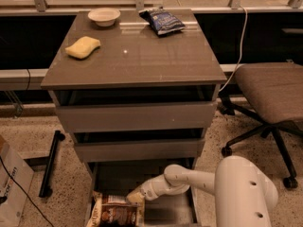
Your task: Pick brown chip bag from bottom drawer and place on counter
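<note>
- The crinkly dark brown chip bag with a cream top edge (115, 215) lies flat at the front left of the open, wide grey-brown bottom drawer (165, 213). The lower edge of the view cuts part of it off.
- The pale-tipped gripper (134, 197), at the end of the white arm, is low inside the drawer at the bag's upper right corner. It appears to touch the bag, but contact cannot be confirmed.
- Governing relation: the bag lies to the left of the gripper and toward the drawer front, with its long axis across the drawer, left to right.
- Whether the gripper is clenched or released cannot be told.
- Judgement: the glossy grey-brown desk top (142, 56) is well above, so the lift must first clear the drawers overhead.
</note>
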Controlling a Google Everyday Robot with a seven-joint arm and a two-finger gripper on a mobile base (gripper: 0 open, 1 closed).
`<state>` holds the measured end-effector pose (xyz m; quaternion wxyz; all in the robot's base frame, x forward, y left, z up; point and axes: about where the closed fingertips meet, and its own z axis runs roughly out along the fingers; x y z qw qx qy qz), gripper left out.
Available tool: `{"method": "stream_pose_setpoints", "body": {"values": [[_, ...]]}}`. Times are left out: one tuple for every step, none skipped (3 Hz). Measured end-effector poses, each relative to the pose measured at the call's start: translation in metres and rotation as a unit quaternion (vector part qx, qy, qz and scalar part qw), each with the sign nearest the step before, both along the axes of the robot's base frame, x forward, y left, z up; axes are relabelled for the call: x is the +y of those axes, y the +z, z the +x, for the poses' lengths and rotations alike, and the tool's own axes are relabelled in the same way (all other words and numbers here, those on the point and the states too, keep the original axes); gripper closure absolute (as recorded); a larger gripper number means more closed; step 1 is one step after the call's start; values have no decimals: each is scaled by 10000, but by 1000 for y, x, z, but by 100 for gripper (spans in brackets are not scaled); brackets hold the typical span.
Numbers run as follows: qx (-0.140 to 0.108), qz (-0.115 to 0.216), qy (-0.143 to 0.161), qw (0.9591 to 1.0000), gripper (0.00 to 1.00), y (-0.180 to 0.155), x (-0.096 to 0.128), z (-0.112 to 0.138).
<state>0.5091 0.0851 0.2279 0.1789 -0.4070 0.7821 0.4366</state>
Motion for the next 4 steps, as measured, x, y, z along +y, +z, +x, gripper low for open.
{"method": "stream_pose_setpoints", "body": {"values": [[39, -8, 20, 10000, 50, -3, 2, -3], [-319, -593, 352, 9971, 19, -13, 16, -11], [-750, -724, 334, 9940, 0, -16, 18, -10], [-1048, -710, 356, 9913, 0, -16, 23, -6]]}}
